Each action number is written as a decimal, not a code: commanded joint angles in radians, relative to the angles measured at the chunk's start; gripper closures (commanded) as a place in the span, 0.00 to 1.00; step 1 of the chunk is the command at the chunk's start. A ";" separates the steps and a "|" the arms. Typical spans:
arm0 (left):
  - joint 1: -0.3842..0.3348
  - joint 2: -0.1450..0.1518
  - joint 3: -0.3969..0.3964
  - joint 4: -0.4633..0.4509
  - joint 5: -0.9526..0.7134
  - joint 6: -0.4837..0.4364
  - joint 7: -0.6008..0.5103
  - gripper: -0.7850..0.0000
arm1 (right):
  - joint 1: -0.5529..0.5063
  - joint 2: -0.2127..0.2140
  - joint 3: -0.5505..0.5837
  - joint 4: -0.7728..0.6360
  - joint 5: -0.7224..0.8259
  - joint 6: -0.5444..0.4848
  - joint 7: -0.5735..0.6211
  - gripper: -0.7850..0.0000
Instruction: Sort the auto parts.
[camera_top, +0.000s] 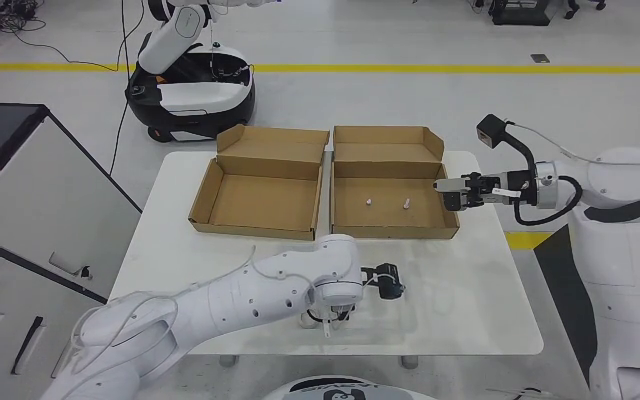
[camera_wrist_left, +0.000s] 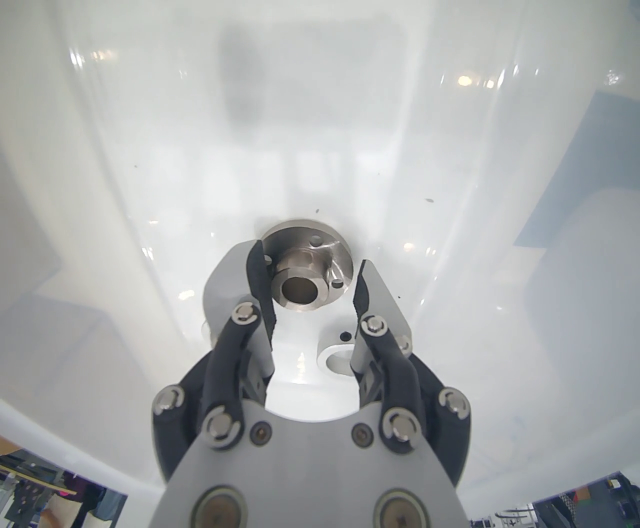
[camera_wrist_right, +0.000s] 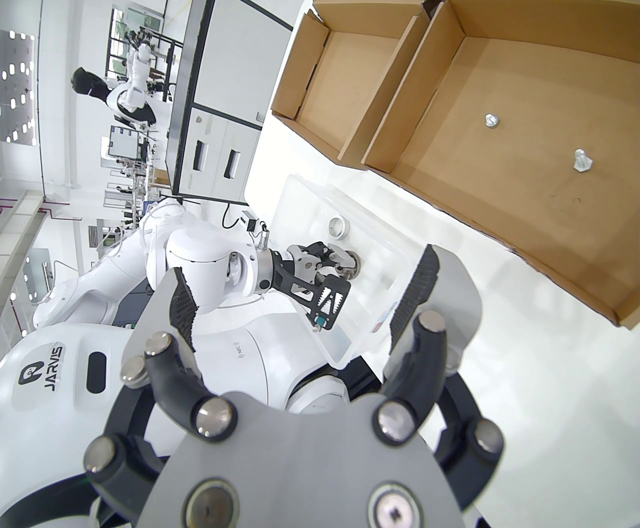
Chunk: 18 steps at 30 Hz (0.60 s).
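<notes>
A steel flanged hub (camera_wrist_left: 306, 272) lies in a clear plastic bin (camera_wrist_right: 310, 200) at the table's front. My left gripper (camera_wrist_left: 307, 270) is open and straddles the hub; one pad (camera_wrist_left: 260, 285) is close against it, the other stands a little off. A silver collar (camera_wrist_left: 332, 357) lies just beside the fingers. From the right wrist view, the left gripper (camera_wrist_right: 340, 265) sits inside the bin, near a silver ring (camera_wrist_right: 338, 226). My right gripper (camera_top: 445, 187) hovers open and holds nothing at the right box's (camera_top: 345, 222) right wall. Two bolts (camera_top: 371, 200) (camera_top: 406, 203) lie in that box.
Two open cardboard boxes stand side by side at the back of the white table (camera_top: 480, 300); the left box (camera_top: 260, 200) holds nothing. Another robot base (camera_top: 195, 95) stands on the floor beyond the table. A cabinet (camera_top: 50, 200) flanks the table's left side.
</notes>
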 joint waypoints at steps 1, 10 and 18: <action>-0.002 0.001 0.000 -0.003 0.000 0.001 0.000 0.51 | 0.000 0.000 0.000 0.000 0.000 0.000 0.000 0.00; -0.014 0.003 0.003 -0.001 -0.007 0.004 0.000 0.57 | 0.000 0.000 0.000 0.000 0.000 0.000 0.000 0.00; -0.021 -0.004 0.009 0.016 -0.019 -0.004 0.000 0.57 | 0.000 0.000 0.000 0.000 0.000 0.000 0.000 0.00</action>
